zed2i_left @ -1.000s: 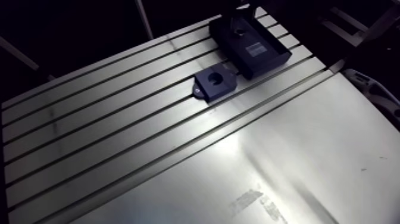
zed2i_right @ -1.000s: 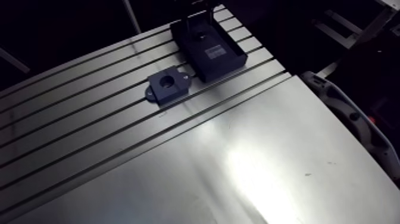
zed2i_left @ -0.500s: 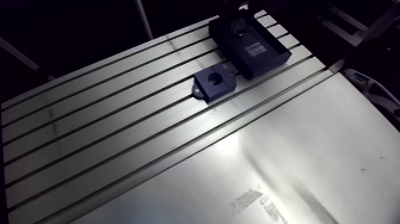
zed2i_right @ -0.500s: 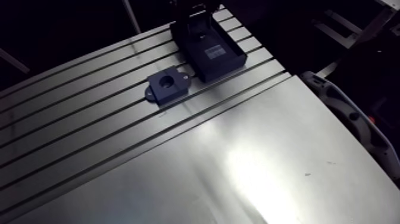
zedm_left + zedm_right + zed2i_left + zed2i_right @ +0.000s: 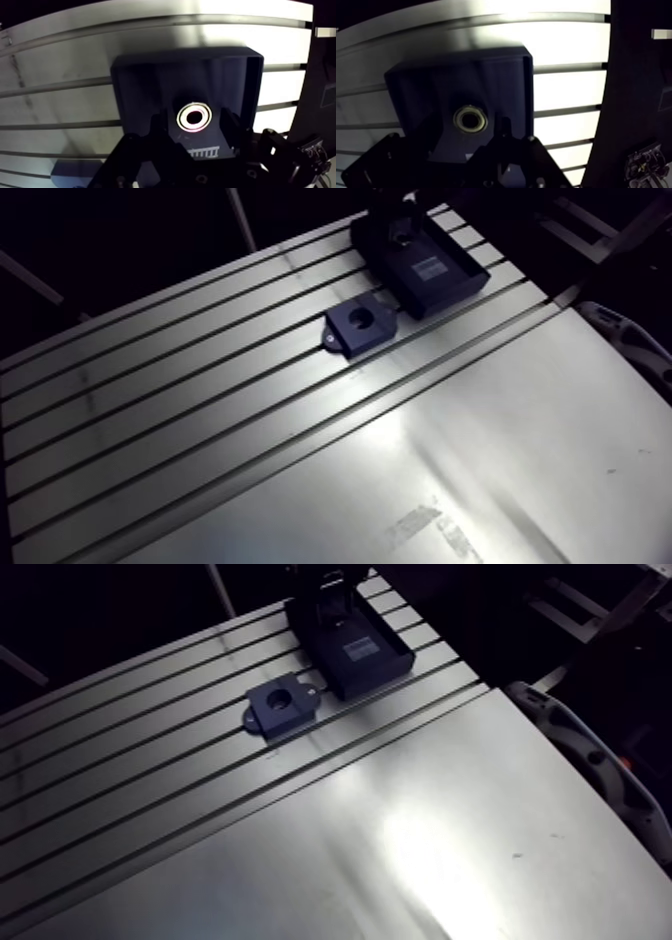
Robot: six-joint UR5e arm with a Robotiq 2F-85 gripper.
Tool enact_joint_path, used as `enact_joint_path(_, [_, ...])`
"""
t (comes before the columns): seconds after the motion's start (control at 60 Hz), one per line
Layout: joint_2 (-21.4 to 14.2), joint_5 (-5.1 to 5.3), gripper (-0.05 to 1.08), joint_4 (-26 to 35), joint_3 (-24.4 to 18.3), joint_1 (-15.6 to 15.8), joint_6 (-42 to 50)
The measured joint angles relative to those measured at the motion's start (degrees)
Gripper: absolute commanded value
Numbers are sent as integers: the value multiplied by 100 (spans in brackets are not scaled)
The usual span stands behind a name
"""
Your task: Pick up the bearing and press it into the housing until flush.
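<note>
Black tray point(image 5: 450, 296) at the table's point(image 5: 200, 388) far edge, near the right corner; the bearing point(image 5: 469, 118) lies flat inside. Gripper point(image 5: 195, 119) hangs over it, fingers spread, one each side of the ring, within the tray walls. Tray label point(image 5: 428, 270) unreadable. Housing point(image 5: 372, 331) sits just beside the tray, on the slotted part.
</note>
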Motion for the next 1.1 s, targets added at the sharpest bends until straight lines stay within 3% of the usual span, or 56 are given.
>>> enact_joint_path(1.1, [80, -9, 50, -122, -1, 8, 0])
